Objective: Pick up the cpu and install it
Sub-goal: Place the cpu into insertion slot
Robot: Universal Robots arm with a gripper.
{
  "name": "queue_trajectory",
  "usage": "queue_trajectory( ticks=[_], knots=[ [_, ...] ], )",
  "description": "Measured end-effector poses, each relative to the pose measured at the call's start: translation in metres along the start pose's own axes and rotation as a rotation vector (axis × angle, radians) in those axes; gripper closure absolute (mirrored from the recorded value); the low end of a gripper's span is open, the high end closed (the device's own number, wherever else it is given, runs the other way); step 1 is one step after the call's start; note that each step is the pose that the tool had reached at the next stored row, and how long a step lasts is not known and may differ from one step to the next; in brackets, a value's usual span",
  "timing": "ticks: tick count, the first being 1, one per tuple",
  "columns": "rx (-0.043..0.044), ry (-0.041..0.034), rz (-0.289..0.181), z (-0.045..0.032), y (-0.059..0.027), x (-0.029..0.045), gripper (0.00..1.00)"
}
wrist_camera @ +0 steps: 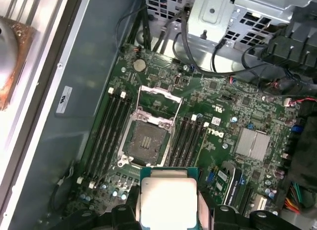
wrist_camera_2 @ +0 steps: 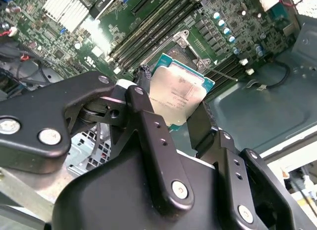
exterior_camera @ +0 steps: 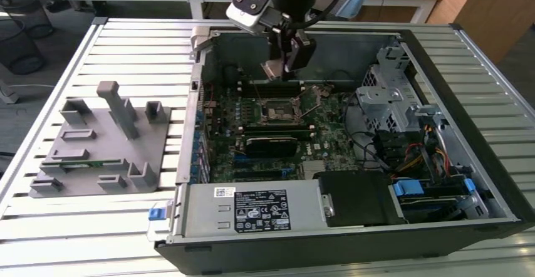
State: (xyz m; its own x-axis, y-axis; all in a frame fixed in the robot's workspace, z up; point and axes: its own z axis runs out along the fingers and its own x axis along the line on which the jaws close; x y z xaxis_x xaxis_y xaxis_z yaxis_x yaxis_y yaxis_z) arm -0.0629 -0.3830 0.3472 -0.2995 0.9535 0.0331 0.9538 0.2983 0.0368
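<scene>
My gripper (exterior_camera: 282, 64) hangs over the open computer case (exterior_camera: 468, 133), shut on the cpu (exterior_camera: 272, 70) by two opposite edges. In both wrist views the cpu (wrist_camera_2: 178, 93) (wrist_camera: 167, 200) is a flat square chip with a silver lid and a thin pale green rim, clamped between the black fingers (wrist_camera_2: 146, 116). It is held in the air, tilted, above the motherboard (wrist_camera: 218, 116). The black-framed socket (wrist_camera: 147, 141) (exterior_camera: 280, 109) lies open below it with its metal load plate (wrist_camera: 158, 98) raised. The socket's bed is bare.
Memory slots (wrist_camera: 106, 126) flank the socket on both sides. A metal drive cage (exterior_camera: 384, 101) with cables stands at the exterior view's right, a power supply (exterior_camera: 250, 211) at the front. A grey fixture tray (exterior_camera: 100, 142) holding a green memory stick (exterior_camera: 79, 162) sits on the slatted table.
</scene>
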Motion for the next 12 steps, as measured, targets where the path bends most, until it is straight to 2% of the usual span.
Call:
queue_trajectory(
  ticks=[3, 12],
  knots=[
    [-0.0007, -0.0008, 0.024, 0.0021, 0.0002, 0.0009, 0.46],
    [-0.0015, 0.0004, 0.033, 0.0160, 0.0019, 0.0073, 0.46]
  ],
)
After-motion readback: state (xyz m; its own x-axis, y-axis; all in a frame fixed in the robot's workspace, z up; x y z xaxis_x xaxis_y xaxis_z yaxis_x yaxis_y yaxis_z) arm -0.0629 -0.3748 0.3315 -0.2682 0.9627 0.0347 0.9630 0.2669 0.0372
